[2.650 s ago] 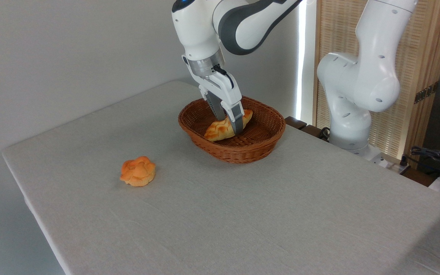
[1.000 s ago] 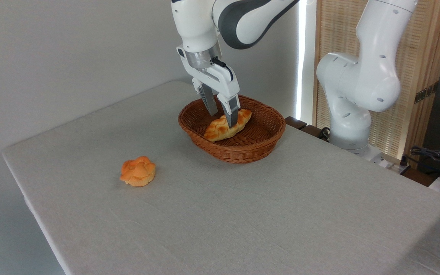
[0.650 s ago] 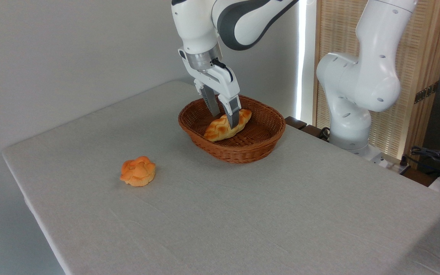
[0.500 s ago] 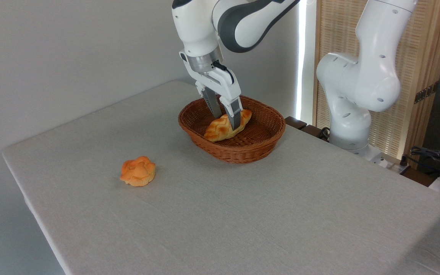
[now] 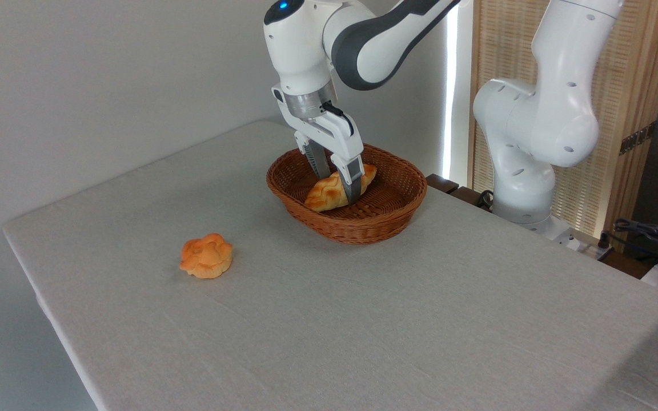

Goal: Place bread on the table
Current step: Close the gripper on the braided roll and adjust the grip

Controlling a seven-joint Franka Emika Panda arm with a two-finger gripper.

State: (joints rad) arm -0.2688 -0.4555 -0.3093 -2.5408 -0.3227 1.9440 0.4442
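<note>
The bread [image 5: 325,195], a braided golden-brown loaf, lies in the brown wicker basket [image 5: 363,231] at the back of the table [image 5: 363,331]. My gripper [image 5: 340,187] reaches down into the basket with its fingers apart, one on each side of the loaf's middle. The near finger [image 5: 354,181] crosses in front of the loaf; the far finger's tip is hidden behind it. I cannot see the fingers pressing on the loaf.
A small round orange bun [image 5: 206,256] sits on the table's left part, well apart from the basket. The robot's white base [image 5: 526,142] stands behind the table's right back edge, with cables [image 5: 654,240] at the far right.
The gripper rose a little off the loaf, then came back down and slightly right, so its fingers straddle the loaf again. The loaf stayed in the basket.
</note>
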